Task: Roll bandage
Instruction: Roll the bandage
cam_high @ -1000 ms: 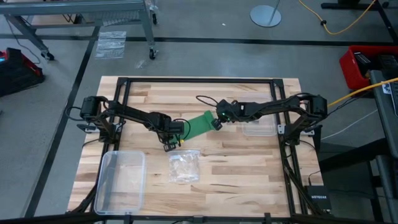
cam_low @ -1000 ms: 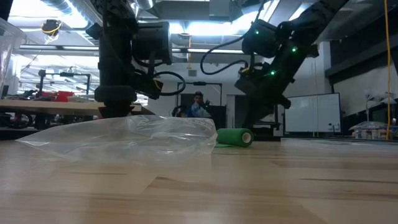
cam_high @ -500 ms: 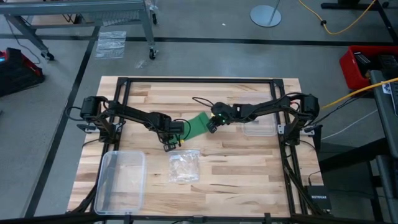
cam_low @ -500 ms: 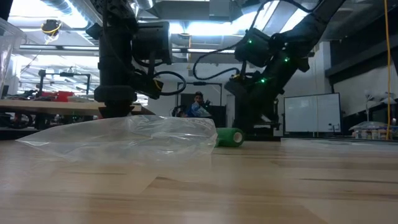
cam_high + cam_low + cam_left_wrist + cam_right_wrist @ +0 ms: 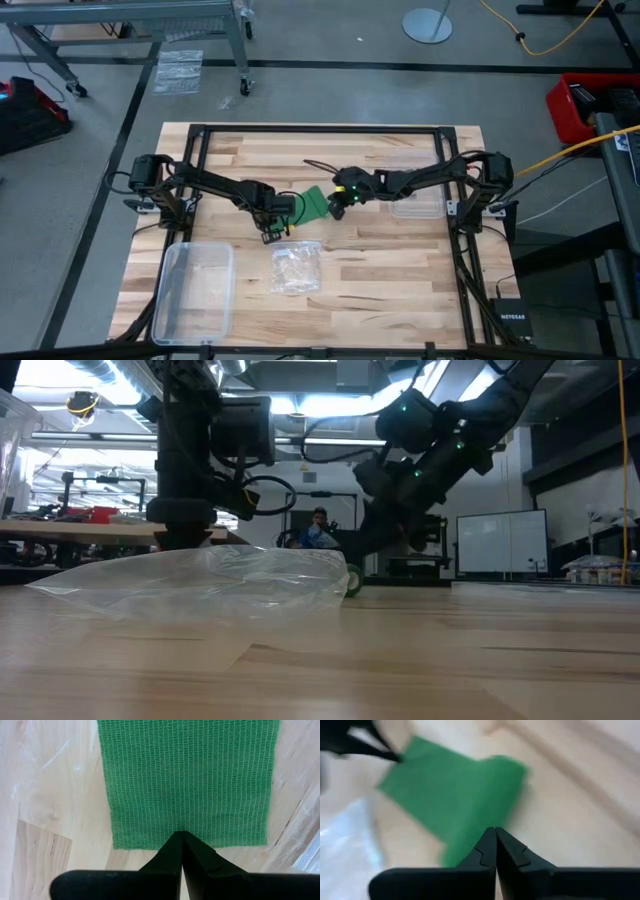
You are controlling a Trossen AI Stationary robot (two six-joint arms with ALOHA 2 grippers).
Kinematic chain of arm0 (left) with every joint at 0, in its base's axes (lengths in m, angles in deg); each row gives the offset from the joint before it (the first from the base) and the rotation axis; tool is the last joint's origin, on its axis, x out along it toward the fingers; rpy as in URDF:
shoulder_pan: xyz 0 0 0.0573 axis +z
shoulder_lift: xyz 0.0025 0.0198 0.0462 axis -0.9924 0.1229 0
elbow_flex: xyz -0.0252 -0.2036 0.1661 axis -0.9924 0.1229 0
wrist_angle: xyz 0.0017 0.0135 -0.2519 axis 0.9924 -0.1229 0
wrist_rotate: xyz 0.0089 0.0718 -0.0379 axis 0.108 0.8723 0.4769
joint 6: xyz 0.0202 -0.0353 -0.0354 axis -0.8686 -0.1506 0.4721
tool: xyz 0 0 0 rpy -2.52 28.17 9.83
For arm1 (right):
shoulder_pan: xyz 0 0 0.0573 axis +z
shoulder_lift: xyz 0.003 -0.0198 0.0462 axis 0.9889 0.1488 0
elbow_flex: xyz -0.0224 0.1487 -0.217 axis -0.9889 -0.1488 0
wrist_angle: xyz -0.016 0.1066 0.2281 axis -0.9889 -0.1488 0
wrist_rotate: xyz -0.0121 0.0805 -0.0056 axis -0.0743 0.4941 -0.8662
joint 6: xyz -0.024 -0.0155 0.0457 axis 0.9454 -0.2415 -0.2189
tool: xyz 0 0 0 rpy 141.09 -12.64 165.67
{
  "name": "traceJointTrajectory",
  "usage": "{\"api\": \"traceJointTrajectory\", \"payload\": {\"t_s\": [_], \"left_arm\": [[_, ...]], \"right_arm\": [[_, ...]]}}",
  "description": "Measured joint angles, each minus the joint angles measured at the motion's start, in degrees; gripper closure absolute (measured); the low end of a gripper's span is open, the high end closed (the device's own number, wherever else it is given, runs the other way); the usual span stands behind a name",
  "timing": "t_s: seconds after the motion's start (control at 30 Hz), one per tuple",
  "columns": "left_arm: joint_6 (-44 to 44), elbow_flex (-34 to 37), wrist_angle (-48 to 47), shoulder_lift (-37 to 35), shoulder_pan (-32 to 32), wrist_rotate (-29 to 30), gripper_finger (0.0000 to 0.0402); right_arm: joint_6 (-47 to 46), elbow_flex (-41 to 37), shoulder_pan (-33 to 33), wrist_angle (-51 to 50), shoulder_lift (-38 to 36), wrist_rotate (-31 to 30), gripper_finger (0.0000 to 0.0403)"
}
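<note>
The bright green bandage [image 5: 313, 204] lies mid-table, a short flat stretch [image 5: 187, 780] toward the left and a rolled part [image 5: 502, 775] toward the right. In the low view only a bit of the roll [image 5: 353, 580] peeks past the clear bag. My left gripper [image 5: 293, 208] points straight down, shut, at the strip's left end. My right gripper [image 5: 335, 207] slants down from the right, shut, at the roll. My left gripper presses its shut fingertips [image 5: 181, 837] down from above onto the strip's free end edge [image 5: 181, 829], at the middle of its width. The strip lies flat on the table, a single layer. My right gripper's shut fingers [image 5: 495, 840] meet the roll's side [image 5: 470, 827], slanting down from the table's right. The roll rests on the table; blur hides the exact spot of touch.
A crinkly clear plastic bag [image 5: 296, 266] lies just near of the bandage and fills the low view's front [image 5: 200, 585]. A clear plastic box [image 5: 196, 290] stands at the near left, a clear lid [image 5: 417, 207] at the right. A person [image 5: 318, 528] sits far behind.
My right gripper has moved toward the table's left, toward my left gripper, and has tipped less steeply. The roll has rolled leftward along the strip with it, so the flat stretch is shorter. The strip's left end has stayed in place under my left gripper.
</note>
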Motion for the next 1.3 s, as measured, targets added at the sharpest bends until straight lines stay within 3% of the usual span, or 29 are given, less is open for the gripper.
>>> {"api": "traceJointTrajectory", "payload": {"t_s": [0.13, 0.73, 1.03, 1.3], "left_arm": [[0.2, 0.0, -1.6, 0.0, 0.0, 0.0, 0.0401], [0.7, 0.0, -3.6, 0.0, -0.8, -3.2, 0.0402], [1.2, 0.0, -3.6, 0.0, -1.9, -3.2, 0.0401], [1.5, 0.0, -3.5, 0.0, -1.9, -3.3, 0.0402]], "right_arm": [[-1.1, 0.0, -0.8, -2.5, 0.0, -2.5, 0.0402], [-6.6, 0.0, 0.2, -3.0, 1.8, -3.6, 0.0402], [-9.6, 0.0, 1.9, 5.6, 7.3, -0.4, 0.0402], [-9.6, 1.6, 3.7, 11.4, 7.6, 0.8, 0.0402]]}}
